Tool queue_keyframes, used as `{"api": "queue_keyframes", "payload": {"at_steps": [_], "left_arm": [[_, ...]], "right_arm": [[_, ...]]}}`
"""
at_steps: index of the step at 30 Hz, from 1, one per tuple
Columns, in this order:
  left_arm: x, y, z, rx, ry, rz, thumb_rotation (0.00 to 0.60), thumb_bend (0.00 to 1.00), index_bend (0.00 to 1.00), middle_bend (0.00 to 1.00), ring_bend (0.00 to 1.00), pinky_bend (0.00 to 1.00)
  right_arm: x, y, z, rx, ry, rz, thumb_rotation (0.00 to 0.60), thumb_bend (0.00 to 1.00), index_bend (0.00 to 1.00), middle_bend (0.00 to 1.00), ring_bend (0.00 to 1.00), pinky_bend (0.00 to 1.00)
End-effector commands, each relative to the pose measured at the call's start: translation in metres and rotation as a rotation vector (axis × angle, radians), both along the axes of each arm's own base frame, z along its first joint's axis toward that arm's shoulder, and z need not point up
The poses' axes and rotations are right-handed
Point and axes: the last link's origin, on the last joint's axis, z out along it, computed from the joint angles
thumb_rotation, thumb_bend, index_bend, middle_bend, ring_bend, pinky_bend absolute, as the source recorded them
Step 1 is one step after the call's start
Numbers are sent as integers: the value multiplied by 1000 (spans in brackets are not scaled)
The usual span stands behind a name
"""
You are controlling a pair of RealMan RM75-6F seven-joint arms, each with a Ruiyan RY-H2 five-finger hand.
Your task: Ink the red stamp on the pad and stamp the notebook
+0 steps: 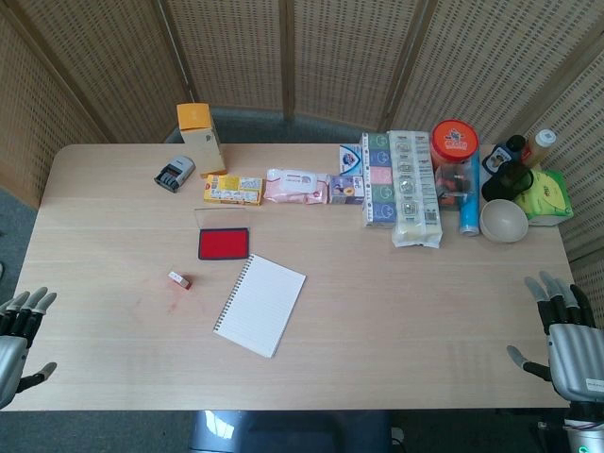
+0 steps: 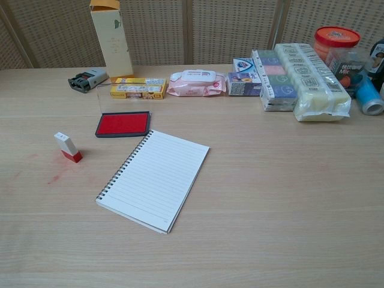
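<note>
Two hands visible, head view only. Left hand [image 1: 19, 335] at the lower left edge of the frame: fingers [image 1: 28, 304] spread apart, holding nothing, off the near left corner of the tabletop [image 1: 396, 311]. Right hand [image 1: 569, 342] at the lower right edge: fingers [image 1: 557, 297] also spread, thumb out to the side, holding nothing. Both hands well apart from all task items. Chest view shows neither hand.

Red stamp [image 1: 179, 280] [image 2: 68, 147] stands upright on the tabletop, left of centre; white upper part, red base. Faint reddish smudges on the wood just left of and below it in the chest view. Ink pad [image 1: 224, 243] [image 2: 123, 124] lies open, red surface up in a dark frame, up and to the right of the stamp, near but not touching it. Notebook [image 1: 260, 304] [image 2: 155, 177] lies open to a blank lined page, spiral binding along its left edge, turned at an angle; its upper corner sits just below the pad's right end. No mark visible on the page.

Back row along the upper part of the frame, left to right: dark date stamper [image 1: 175, 173] [image 2: 87, 79], tall yellow-topped carton [image 1: 201, 138] [image 2: 111, 37], flat yellow box [image 1: 232, 190] [image 2: 138, 88], pink wipes pack [image 1: 296, 186] [image 2: 197, 83], small boxes [image 1: 349, 176] [image 2: 245, 77], long wrapped multipacks [image 1: 413, 187] [image 2: 309, 78], red-lidded jar [image 1: 455, 156] [image 2: 336, 48], white bowl [image 1: 504, 220] at far right in the head view.
</note>
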Motion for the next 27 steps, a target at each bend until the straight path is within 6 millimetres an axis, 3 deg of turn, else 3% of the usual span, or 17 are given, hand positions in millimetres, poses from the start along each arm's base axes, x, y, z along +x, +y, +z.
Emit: {"api": "queue_keyframes", "payload": {"at_steps": [1,14,15,17,18,19,20,21,22,24,27], "left_arm": [[0,-1,0,0,-4,0,600,101,0,0,0,81],[2,3,0,8,-25,-25,600,102,0,17,5,81],[2,5,0,10,-32,-33,600,101,0,69,41,82],[4,11,-1,20,-47,-54,600,101,0,276,209,123],[7,17,-2,31,-60,-84,600,101,0,450,378,219],[7,19,-3,34,-63,-92,600,102,0,643,580,391],[8,23,-4,42,-71,-112,600,104,0,763,716,537],[9,27,-6,46,-79,-132,600,109,0,901,876,757],[10,30,-8,45,-84,-142,600,113,7,970,961,892],[13,40,-15,21,-94,-160,600,121,69,1000,1000,1000],[22,62,-29,-19,-78,-185,600,132,178,1000,1000,1000]], "right_arm": [[0,0,0,0,2,-3,600,47,0,0,0,0],[-1,0,-1,12,-6,-11,600,49,0,0,0,0],[-1,-1,-1,11,-8,-14,600,50,0,0,0,0],[-2,-2,0,9,-14,-17,600,50,0,0,0,0],[-2,-2,0,6,-24,-17,600,51,0,0,0,0],[-2,-3,0,6,-25,-17,600,52,0,0,0,0],[-3,-3,0,5,-30,-18,600,53,0,0,0,0],[-3,-3,0,4,-34,-19,600,54,0,0,0,0],[-3,-4,0,4,-36,-19,600,55,0,0,0,0],[-3,-4,0,3,-39,-20,600,57,0,0,0,0],[-4,-5,1,2,-44,-25,600,59,0,0,0,0]]}}
